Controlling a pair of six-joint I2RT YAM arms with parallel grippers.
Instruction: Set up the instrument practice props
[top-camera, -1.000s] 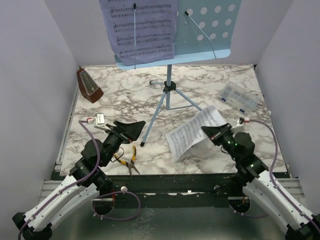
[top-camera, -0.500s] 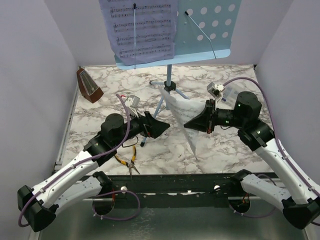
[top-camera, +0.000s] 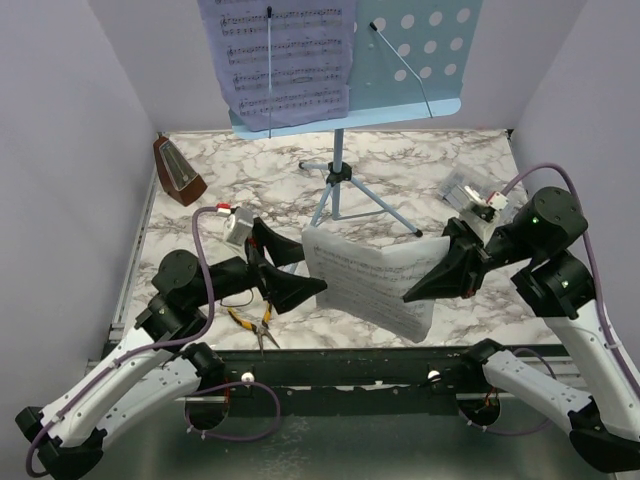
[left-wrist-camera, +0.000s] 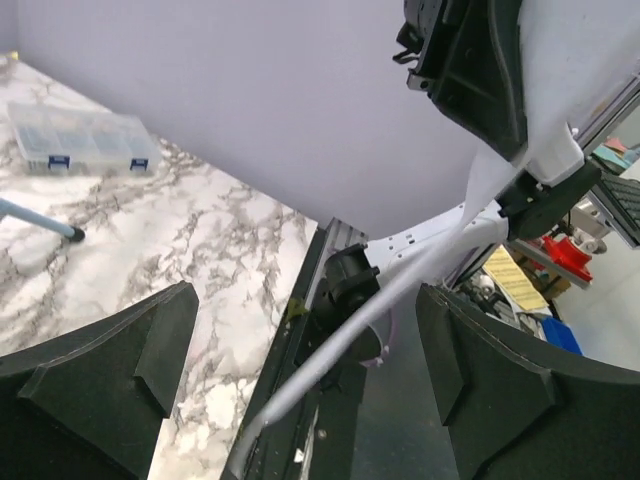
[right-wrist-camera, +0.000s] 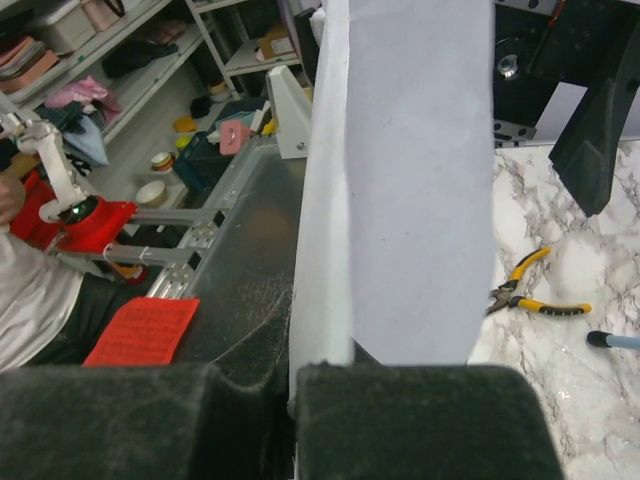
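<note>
The light blue music stand (top-camera: 420, 60) is upright at the back on its tripod, with one sheet of music (top-camera: 285, 55) resting on the left of its desk. A second sheet of music (top-camera: 365, 275) hangs upright in the air above the table's front. My right gripper (top-camera: 415, 293) is shut on its right edge, and the paper (right-wrist-camera: 410, 180) rises from the closed fingers (right-wrist-camera: 295, 385). My left gripper (top-camera: 290, 270) is open at the sheet's left edge, which runs edge-on (left-wrist-camera: 330, 360) between the wide fingers (left-wrist-camera: 110, 370). The brown metronome (top-camera: 178, 172) stands at the back left.
Yellow-handled pliers (top-camera: 255, 325) lie near the front edge under my left arm. The clear plastic box (top-camera: 470, 190) is at the right, partly behind my right arm. The stand's tripod legs (top-camera: 370, 205) spread over the middle of the table. Walls close in both sides.
My right gripper lifted the loose sheet off the table and carried it up over the front centre. The left gripper swung right until its open fingers straddle the sheet's left edge.
</note>
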